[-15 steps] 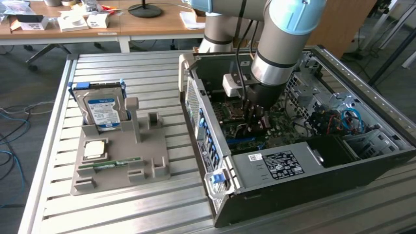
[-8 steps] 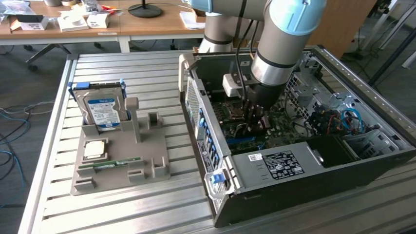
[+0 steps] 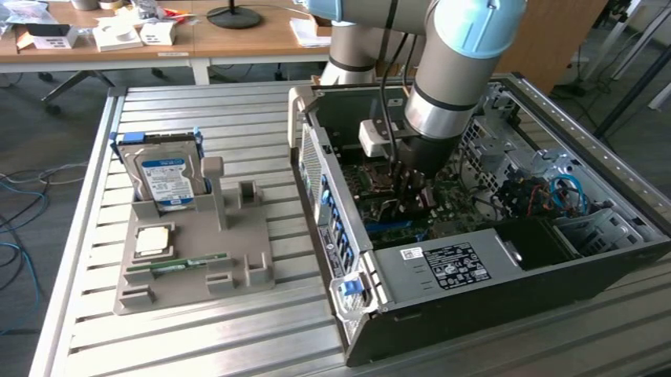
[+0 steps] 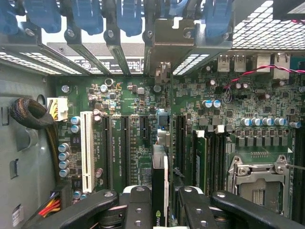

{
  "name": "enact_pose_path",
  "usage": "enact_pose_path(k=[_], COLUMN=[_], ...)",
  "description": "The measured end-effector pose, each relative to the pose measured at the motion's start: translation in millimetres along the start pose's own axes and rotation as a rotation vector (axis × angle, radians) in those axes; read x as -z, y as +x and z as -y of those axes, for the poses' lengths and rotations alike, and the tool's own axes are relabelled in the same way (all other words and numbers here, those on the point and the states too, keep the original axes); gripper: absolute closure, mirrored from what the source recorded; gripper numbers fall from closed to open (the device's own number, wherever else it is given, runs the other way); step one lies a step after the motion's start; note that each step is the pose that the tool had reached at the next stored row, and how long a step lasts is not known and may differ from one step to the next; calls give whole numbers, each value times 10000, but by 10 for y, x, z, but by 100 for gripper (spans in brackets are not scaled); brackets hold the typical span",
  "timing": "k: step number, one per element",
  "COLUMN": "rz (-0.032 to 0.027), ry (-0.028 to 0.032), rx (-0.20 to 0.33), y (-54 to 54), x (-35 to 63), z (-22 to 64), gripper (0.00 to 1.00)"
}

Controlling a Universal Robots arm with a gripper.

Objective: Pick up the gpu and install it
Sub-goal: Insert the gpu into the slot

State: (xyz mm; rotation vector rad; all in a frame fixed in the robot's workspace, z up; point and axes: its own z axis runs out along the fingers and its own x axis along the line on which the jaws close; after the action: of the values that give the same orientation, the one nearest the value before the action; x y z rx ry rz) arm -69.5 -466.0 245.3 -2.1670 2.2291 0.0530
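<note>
Wrist view: the gpu [image 4: 159, 191] is gripped edge-on between the partly closed jaws. Its long axis is aligned with the expansion slots [image 4: 125, 143] on the motherboard [image 4: 248, 105] and directed toward the rear wall of the case [image 3: 493, 275]. Seating cannot be confirmed.

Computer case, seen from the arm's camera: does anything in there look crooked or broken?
Nothing stands out. The graphics card, held between the fingers, runs straight, parallel to the slots on the green board; no damage shows.
</note>
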Motion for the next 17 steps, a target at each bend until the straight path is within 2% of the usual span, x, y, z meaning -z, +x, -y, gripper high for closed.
enact_pose_path(k=[14, 16, 17], rz=[1, -22, -64], ry=[1, 3, 4], rx=[0, -1, -1], y=[0, -1, -1], x=[-12, -14, -14], z=[-1, -1, -1], gripper=[74, 74, 74])
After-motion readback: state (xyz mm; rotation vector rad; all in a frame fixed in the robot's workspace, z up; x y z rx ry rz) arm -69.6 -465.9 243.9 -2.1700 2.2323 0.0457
